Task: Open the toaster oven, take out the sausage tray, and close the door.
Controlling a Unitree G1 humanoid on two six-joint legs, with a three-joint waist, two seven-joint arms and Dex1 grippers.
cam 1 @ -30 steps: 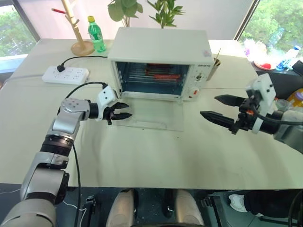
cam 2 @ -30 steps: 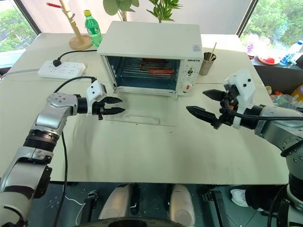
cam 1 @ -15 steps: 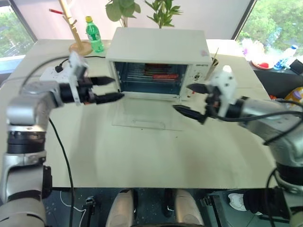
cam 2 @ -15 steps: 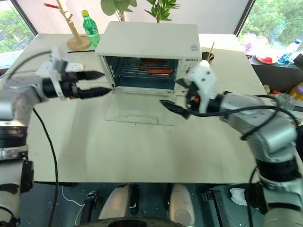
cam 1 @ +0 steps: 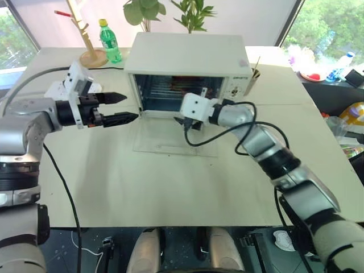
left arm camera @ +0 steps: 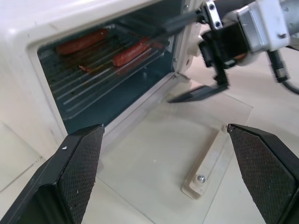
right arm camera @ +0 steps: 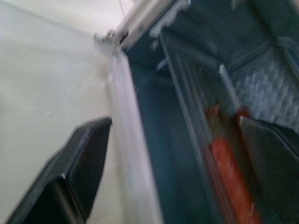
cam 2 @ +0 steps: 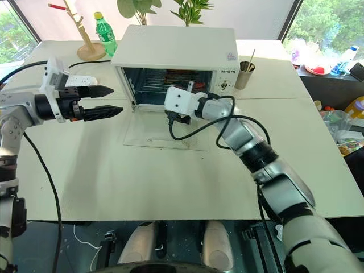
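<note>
The pale table [cam 1: 170, 187] carries the toaster oven [cam 1: 187, 57], a power strip [cam 1: 57, 90], a green bottle [cam 1: 107, 41] and a cup [cam 1: 251, 82].

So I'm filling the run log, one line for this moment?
door open flat | sausage tray inside toaster oven | right gripper open at mouth | left gripper open

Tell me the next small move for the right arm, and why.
Probably ease the right pincer further in to straddle the shallow silver metal tray's front edge. The glass-paned door already lies flat open, the red sausages sit inside the white toaster oven, and this pincer is open at the mouth.
</note>
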